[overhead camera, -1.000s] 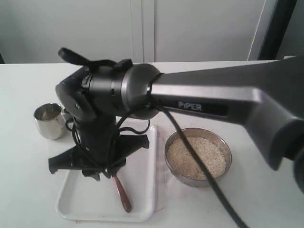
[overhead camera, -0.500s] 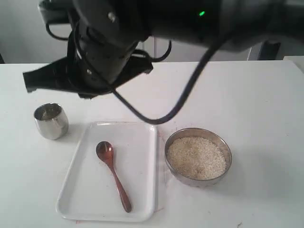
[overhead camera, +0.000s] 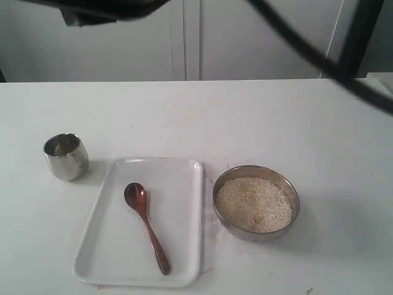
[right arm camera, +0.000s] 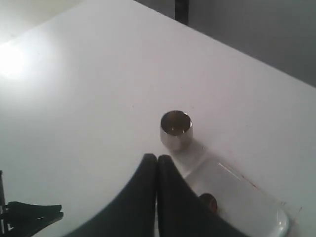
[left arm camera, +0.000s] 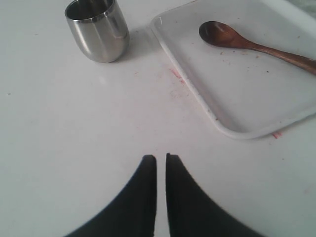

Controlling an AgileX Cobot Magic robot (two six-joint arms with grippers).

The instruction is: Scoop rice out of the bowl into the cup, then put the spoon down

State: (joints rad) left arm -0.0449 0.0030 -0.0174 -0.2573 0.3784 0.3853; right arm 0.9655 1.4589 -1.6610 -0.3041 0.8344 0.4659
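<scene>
The steel bowl (overhead camera: 256, 203), full of off-white rice (overhead camera: 253, 203), stands right of the white tray (overhead camera: 178, 233). In that tray the dark wooden spoon (overhead camera: 146, 226) lies flat, head toward the cup (overhead camera: 66, 156), with nothing holding it. The cup stands left of the tray, also seen in the left wrist view (left arm camera: 98, 29) beside the spoon (left arm camera: 256, 45). My left gripper (left arm camera: 161, 158) is open and empty, low over bare table short of the cup. My right gripper (right arm camera: 157, 158) is shut and empty, high above the cup (right arm camera: 176, 129) and the spoon head (right arm camera: 209, 201).
Part of the right arm (overhead camera: 110, 9) and its cable (overhead camera: 319, 58) cross the top of the exterior view. The white table (overhead camera: 245, 117) runs back to a pale wall. A dark object (right arm camera: 29, 213) shows at the right wrist view's edge.
The right arm has lifted from just over the tray up to the top edge of the exterior view. The spoon stays lying in the tray, uncovered.
</scene>
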